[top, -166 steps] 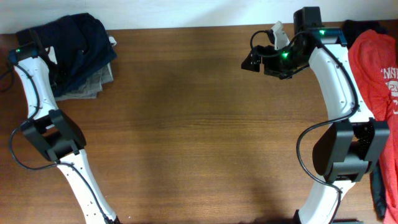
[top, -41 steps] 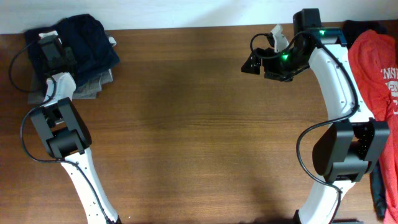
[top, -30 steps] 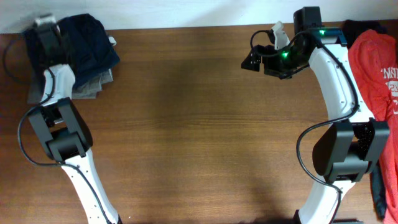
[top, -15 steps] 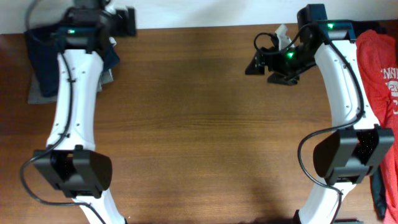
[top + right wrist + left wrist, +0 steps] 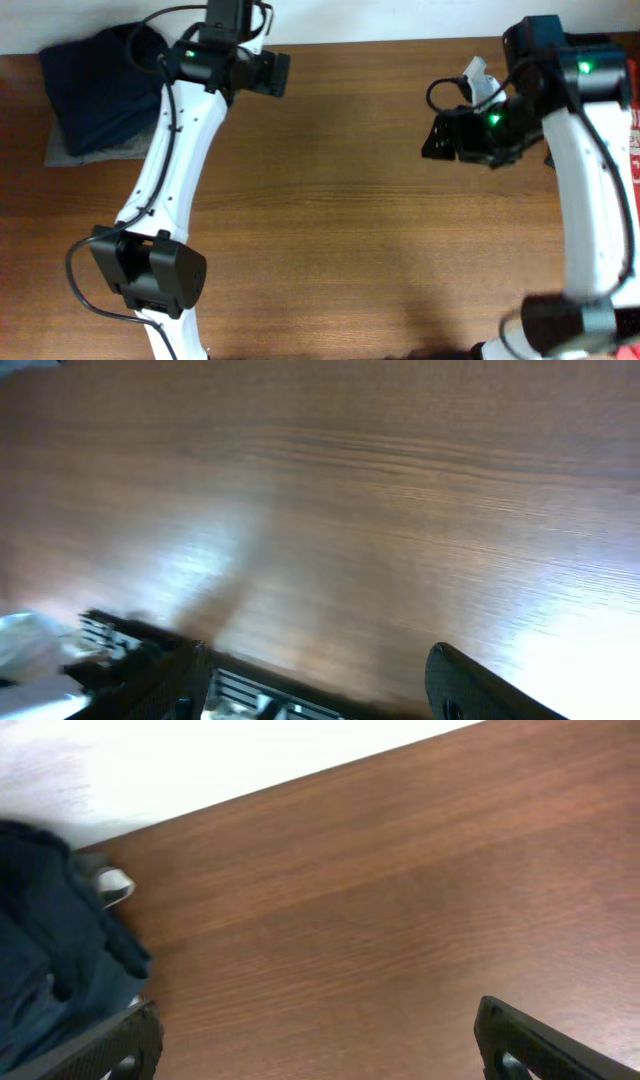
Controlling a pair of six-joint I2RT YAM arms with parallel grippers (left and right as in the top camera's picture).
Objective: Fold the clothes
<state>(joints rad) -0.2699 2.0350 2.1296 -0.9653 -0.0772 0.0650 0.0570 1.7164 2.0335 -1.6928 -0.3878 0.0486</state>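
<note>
The clothes lie as a pile at the back left corner: a folded dark navy garment (image 5: pixel 95 90) on top of a grey-khaki one (image 5: pixel 70 155). The left wrist view shows the navy cloth (image 5: pixel 45 960) at its left edge. My left gripper (image 5: pixel 283 72) hovers over bare wood to the right of the pile, open (image 5: pixel 318 1020) with nothing between its fingers. My right gripper (image 5: pixel 438 135) hangs over the table at the right, open (image 5: pixel 318 660) and empty; that view is blurred. A sliver of the red T-shirt (image 5: pixel 636 130) shows at the right edge.
The brown wooden table (image 5: pixel 330 220) runs up to a white wall along its back edge (image 5: pixel 360 40). A white tag (image 5: pixel 115 885) pokes out beside the navy cloth. The left arm's base (image 5: pixel 145 285) stands at the front left.
My left gripper let go of the navy garment, opened, and swung right, away from the pile. My right arm moved toward the front and right, its jaws narrowing slightly.
</note>
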